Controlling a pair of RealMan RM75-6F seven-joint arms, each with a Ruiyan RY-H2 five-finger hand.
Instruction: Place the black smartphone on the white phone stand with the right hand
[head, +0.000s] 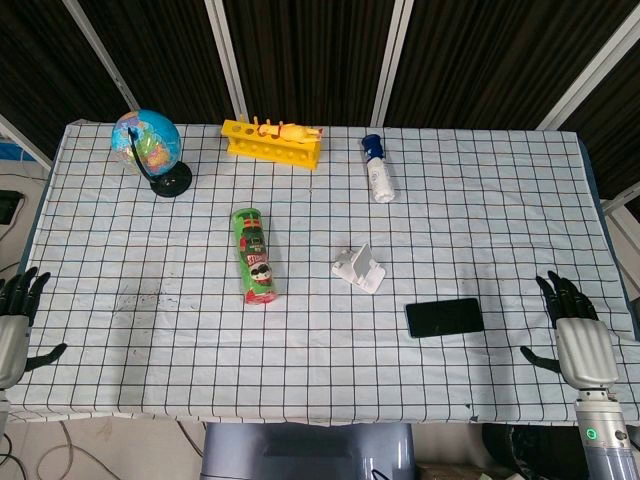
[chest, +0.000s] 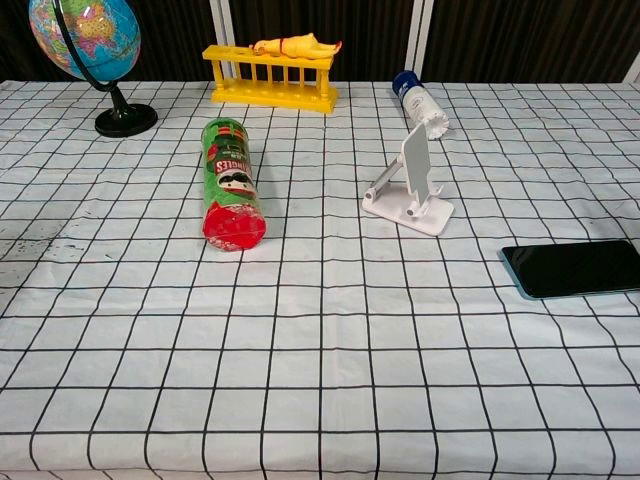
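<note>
- Dark panelled walls with pale metal strips are seen behind a table (head: 120, 380) covered by a white cloth with a black grid.
- Near the right front of the cloth, a black smartphone (head: 444, 317) is laid flat, screen up, untouched by either hand.
- Just beyond and to the left of the phone, a white phone stand (head: 359, 268) is set upright with its back plate tilted; nothing is held on it, and a gap is seen between it and the phone.
- At the right front edge, the right hand (head: 578, 335) is held palm down beside the phone but apart from it, fingers spread and nothing held.
- At the left front edge, the left hand (head: 16, 322) is partly cut off by the frame, fingers apart and nothing held.
- Left of the stand, a green chip can (head: 254, 255) with a red lid is laid on its side.
- At the far left corner, a globe (head: 148, 146) is stood on a black base.
- Along the far edge, a yellow rack (head: 274, 144) is seen with a yellow rubber chicken (chest: 296, 45) lying on top.
- To the right of the rack, a white bottle (head: 379, 170) with a blue cap is laid on its side.
</note>
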